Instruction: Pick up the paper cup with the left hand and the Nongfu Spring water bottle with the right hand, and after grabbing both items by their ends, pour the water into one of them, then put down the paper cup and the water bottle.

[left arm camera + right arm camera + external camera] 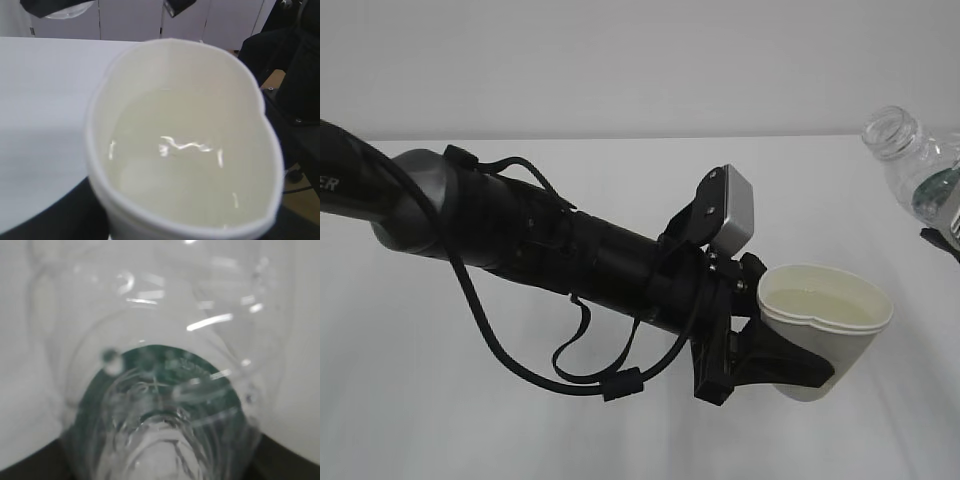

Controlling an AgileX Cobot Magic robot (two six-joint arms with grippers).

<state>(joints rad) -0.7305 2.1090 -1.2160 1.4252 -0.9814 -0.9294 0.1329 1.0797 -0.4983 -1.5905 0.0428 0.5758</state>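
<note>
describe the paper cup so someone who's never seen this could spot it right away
Follow the long black left arm across the white table to its tip. The paper cup sits clamped there, white, rim squeezed out of round, holding water; unlike the clear bottle at right, it is opaque.

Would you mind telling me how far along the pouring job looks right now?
Done: the paper cup already holds water. In hand: the left gripper clamps the squeezed cup aloft; the water bottle is also raised, mouth tilted up. Left: the pour itself.
</note>
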